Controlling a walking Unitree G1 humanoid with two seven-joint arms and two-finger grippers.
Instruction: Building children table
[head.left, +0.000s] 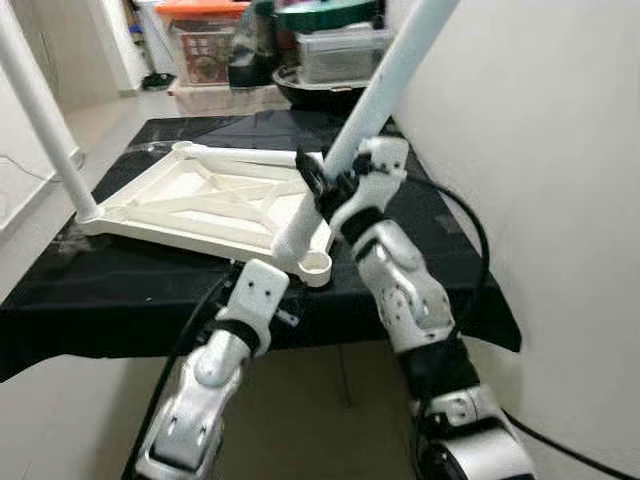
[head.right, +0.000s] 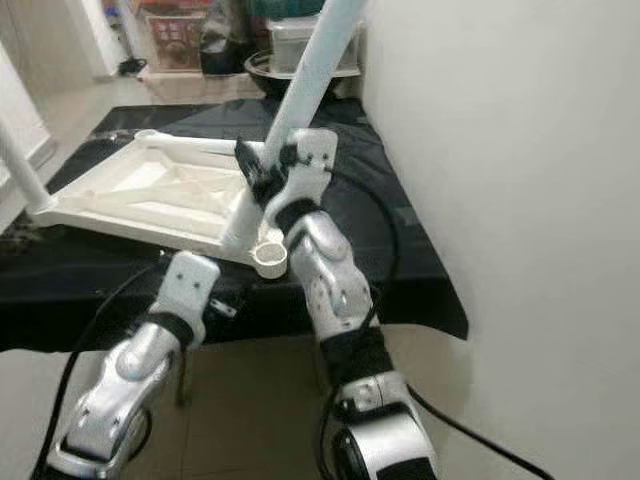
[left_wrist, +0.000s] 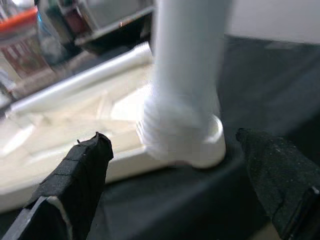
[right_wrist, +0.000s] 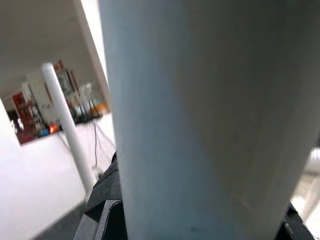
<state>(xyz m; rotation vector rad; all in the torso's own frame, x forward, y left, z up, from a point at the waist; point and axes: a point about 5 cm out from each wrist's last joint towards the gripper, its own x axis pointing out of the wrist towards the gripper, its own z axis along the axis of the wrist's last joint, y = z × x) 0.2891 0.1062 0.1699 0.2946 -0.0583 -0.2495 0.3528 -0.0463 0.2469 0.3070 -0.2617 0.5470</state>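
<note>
Alignment decides this step: the right claw, clamped on the leaning white table leg, should bring it upright over the corner socket of the upturned tabletop on the worktop before twisting, while the left claw waits wide open.

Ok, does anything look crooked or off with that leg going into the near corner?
Yes. The white plastic table leg held by the right gripper leans toward the wall instead of standing square to the upturned white tabletop. Its base sits beside the round corner socket, not in it. The left gripper is open below.
</note>
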